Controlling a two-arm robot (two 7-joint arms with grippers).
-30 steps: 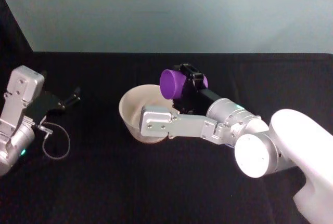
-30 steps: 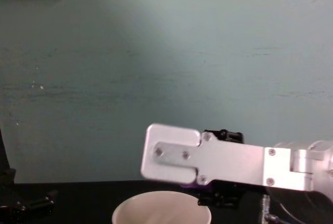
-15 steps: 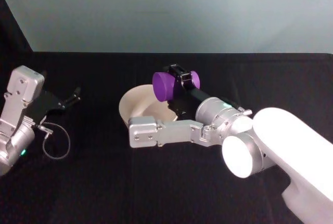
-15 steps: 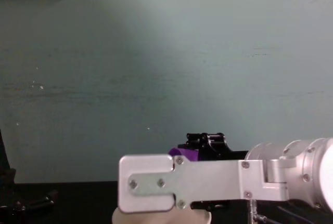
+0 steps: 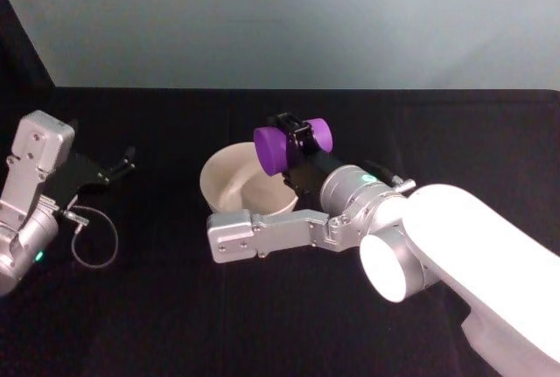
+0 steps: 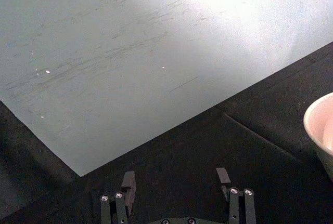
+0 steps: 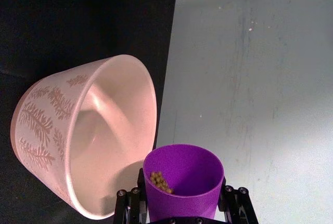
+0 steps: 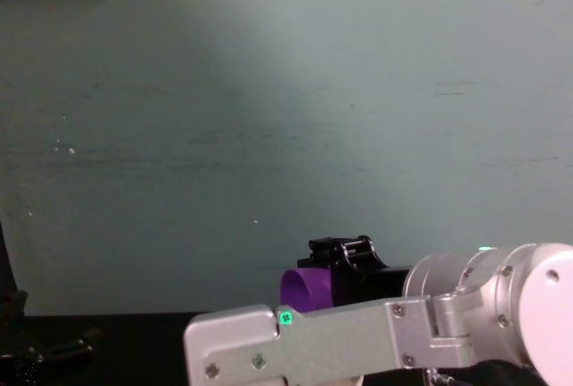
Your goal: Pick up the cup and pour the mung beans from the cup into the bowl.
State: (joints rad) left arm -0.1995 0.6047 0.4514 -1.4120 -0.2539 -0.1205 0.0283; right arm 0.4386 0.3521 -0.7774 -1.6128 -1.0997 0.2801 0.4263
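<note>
Over the far right rim of the bowl, the right hand holds the cup, its fingers clamped on the cup's two sides. The cup is tipped close to horizontal, with its wide mouth turned to the robot's left, toward the bowl. In the right wrist view the mung beans lie in a small heap against the cup's lower inner wall, and the cup lip stands just beside the bowl rim; whether they touch cannot be told.

The bowl stands upright near the middle of the table, well clear of every table edge. Its outer wall carries a raised leaf pattern.

Open room:
- Bare black cloth lies between the bowl and the left hand.
- Bare cloth extends from the cup to the right side and back to the wall, where the table's far edge runs.

Obstructions:
- The right arm's silver link crosses the bowl's near side and hides its near rim.
- In the chest view the same link lies across the bottom, with the cup above and behind it.

The left hand is parked near the table's left side, low over the cloth, fingers apart and gripping nothing. A thin cable loop sticks out from the left arm's wrist, above the cloth.
</note>
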